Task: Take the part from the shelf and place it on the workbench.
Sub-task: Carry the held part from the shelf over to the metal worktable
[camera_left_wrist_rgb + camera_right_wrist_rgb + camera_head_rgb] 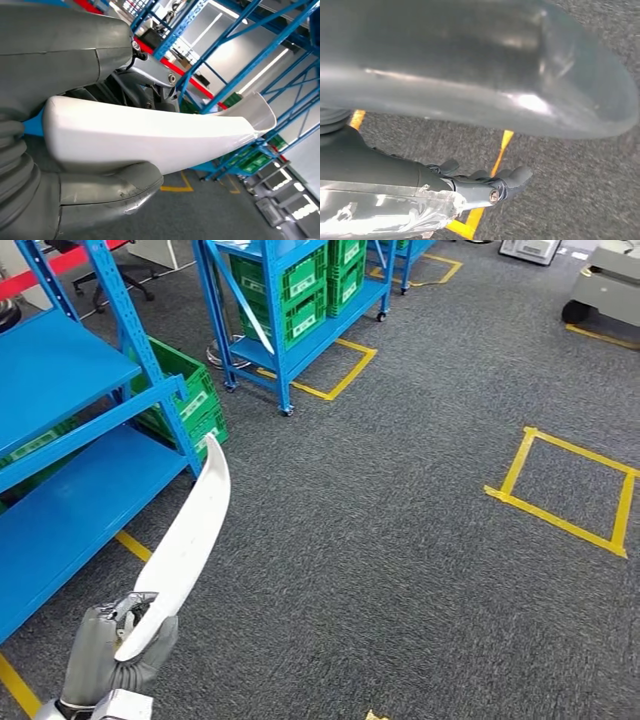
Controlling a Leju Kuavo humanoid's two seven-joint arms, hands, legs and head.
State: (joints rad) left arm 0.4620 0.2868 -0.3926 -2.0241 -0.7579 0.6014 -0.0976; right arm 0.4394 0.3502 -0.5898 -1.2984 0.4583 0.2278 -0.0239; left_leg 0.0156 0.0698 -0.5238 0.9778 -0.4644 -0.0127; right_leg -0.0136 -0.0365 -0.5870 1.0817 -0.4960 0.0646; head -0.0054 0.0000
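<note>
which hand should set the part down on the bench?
Left. The left hand already grips the white part at its lower end. The right hand hangs over the carpet with nothing in it.

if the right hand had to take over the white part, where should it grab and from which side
Probably the middle of the white part, coming from the open floor side on the robot's right. The left hand already grips the narrow lower end, the upper end flares into a curved lip, and the blue shelf stands close on the other side.

Part's (185, 545) gripped end in front of fingers (143, 602)
</note>
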